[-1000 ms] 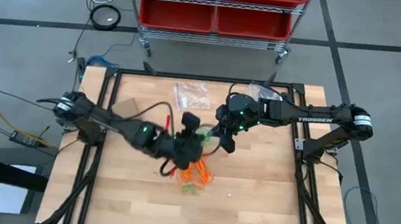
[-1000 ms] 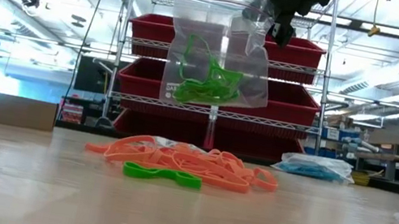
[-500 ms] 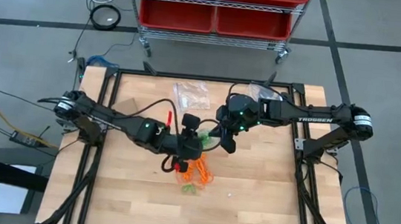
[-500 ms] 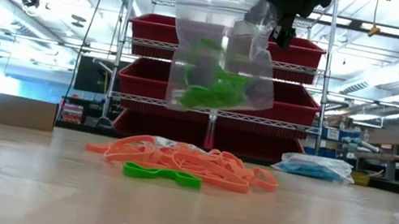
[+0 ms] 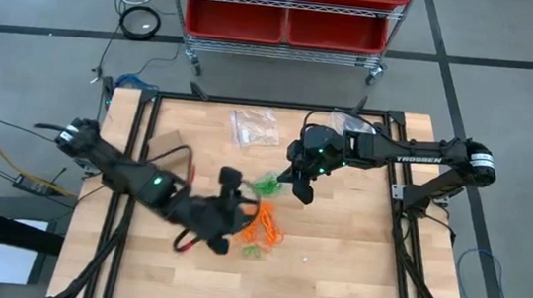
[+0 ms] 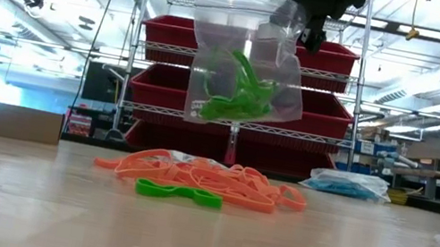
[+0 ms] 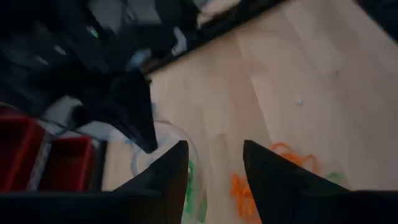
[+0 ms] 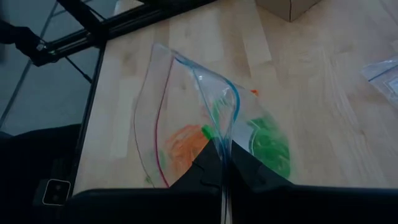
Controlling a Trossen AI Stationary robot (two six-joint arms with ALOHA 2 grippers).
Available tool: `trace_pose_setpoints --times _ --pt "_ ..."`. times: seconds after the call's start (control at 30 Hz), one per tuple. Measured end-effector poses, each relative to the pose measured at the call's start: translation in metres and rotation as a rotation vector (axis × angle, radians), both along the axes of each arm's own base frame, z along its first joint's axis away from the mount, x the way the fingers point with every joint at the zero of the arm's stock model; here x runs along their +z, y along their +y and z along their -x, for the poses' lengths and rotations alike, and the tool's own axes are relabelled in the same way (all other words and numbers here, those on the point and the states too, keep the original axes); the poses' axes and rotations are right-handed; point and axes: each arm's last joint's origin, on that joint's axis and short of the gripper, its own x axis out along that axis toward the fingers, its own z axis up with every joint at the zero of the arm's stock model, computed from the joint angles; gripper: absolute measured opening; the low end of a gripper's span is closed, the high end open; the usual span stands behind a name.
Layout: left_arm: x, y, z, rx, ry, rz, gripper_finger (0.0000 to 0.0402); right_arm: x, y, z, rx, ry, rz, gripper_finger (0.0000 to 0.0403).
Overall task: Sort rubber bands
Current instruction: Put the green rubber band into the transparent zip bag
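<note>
My right gripper [image 5: 293,184] [image 6: 311,20] is shut on a clear plastic bag [image 6: 245,60] [image 8: 186,112] that hangs above the table's middle with green rubber bands [image 6: 238,99] [image 5: 265,183] inside. Under it, a pile of orange rubber bands [image 6: 201,177] [image 5: 261,230] lies on the wood, with a loose green band [image 6: 179,193] in front. My left gripper [image 7: 214,155] [image 5: 231,181] is open to the near left of the bag, holding nothing. My right gripper pinches the bag's top edge [image 8: 219,144] between its two fingers, at one end of the mouth [image 6: 286,15]. The fingers come in from the right, slanting down. The bag hangs below them, its mouth gaping, clear of the table and the pile.
A cardboard box [image 5: 166,144] [image 6: 22,121] stands at the left. Another clear bag [image 5: 254,126] lies at the far middle and a bag of blue bands [image 6: 345,184] at the far right. Red bins on a wire rack [image 6: 242,100] stand beyond the table.
My left gripper has drawn back from the bag's mouth toward the table's near left and has left the low view. The bag stays hanging from my right gripper, and the green bands inside have shifted.
</note>
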Motion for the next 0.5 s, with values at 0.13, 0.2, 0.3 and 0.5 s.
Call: trace_pose_setpoints --times 0.13,0.2,0.3,0.5 --pt "0.009 -0.019 0.018 0.046 -0.078 -0.052 0.0163 0.0 0.0 0.0 -0.001 -0.004 0.0 0.0" --pt "0.009 -0.025 0.024 0.033 -0.077 -0.006 0.0163 0.001 0.0 0.0 -0.003 -0.007 -0.002 0.0" --pt "-0.005 -0.033 0.027 -0.03 0.004 0.16 0.0163 0.001 0.0 0.0 -0.004 -0.006 -0.003 0.0" --pt "-0.099 -0.044 0.026 -0.124 0.126 0.384 0.0163 0.001 0.0 -0.001 -0.004 -0.014 -0.002 0.0"
